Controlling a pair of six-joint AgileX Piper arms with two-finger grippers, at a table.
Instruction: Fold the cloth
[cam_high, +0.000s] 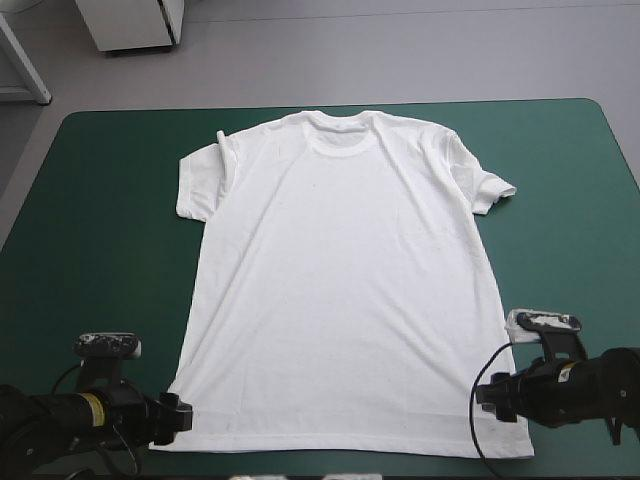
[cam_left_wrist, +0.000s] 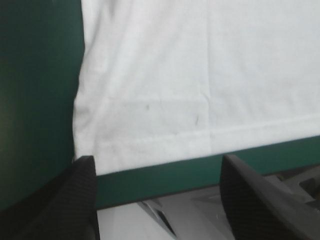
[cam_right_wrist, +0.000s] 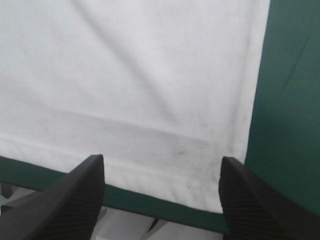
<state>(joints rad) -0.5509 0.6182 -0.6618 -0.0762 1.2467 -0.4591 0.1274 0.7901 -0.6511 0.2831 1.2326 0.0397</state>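
Up close, only T-shirt (cam_left_wrist: 200, 75) hem corners; left gripper (cam_left_wrist: 157, 162), right gripper (cam_right_wrist: 162, 160) spread.

The teal-green table (cam_high: 100, 250) before me carries the white T-shirt (cam_high: 340, 290), spread flat, collar toward the far edge, one sleeve seemingly curled.

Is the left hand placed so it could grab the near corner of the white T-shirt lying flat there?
Probably yes. The left hand is open, and the hem corner of the T-shirt lies flat just ahead of its fingers, with only bare teal-green cover around it and nothing in the way.
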